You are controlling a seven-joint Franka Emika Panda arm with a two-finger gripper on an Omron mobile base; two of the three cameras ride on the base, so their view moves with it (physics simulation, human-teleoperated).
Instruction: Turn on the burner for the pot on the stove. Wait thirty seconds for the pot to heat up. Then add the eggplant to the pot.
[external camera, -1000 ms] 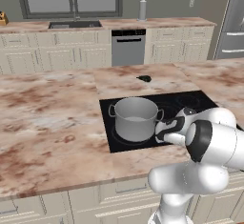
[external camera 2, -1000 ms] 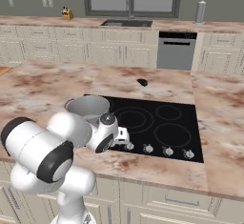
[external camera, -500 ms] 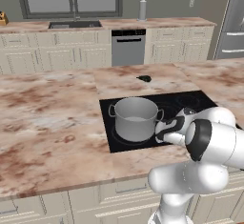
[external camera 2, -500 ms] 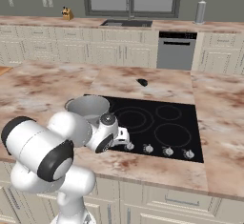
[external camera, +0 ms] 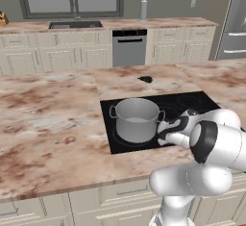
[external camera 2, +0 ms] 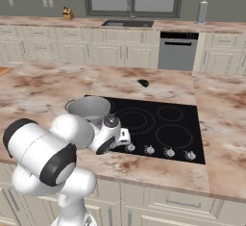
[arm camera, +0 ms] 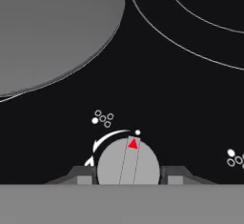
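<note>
So the pincer [arm camera: 127, 176] has just clamped down on the leftmost stove knob [arm camera: 127, 165]; a second ago it was spread wide in pretty much the same spot, and the arm itself has shifted just slightly to the right in both base views, so the main change is the squeeze. In the hand view you can see the two dark fingertips [arm camera: 82, 174] hugging the silver knob on both sides, with its little red pointer sitting at roughly 12 o'clock, just right of centre, next to the white arc marking. My read is that it hasn't been turned yet: the burner [external camera: 120, 137] under the pot [external camera: 137, 119] shows no red glow that I can make out, just the thin grey rings on the black glass of the stove [external camera 2: 163, 124]. The pot sits on the front-left zone, at about 10 o'clock from the knob in the hand view, close but not touching the pincer. The eggplant [external camera: 145, 79] is still lying on the marble surface [external camera: 53, 119] beyond the far edge of the cooktop, roughly 12 o'clock from the pot and well apart from it, also visible in the right base view [external camera 2: 142, 82]. What this means: the grip is set, so the twist looks like the next thing. Wait and eggplant drop are both still to come. Main risk is probably the pads slipping on that smooth round knob.
</note>
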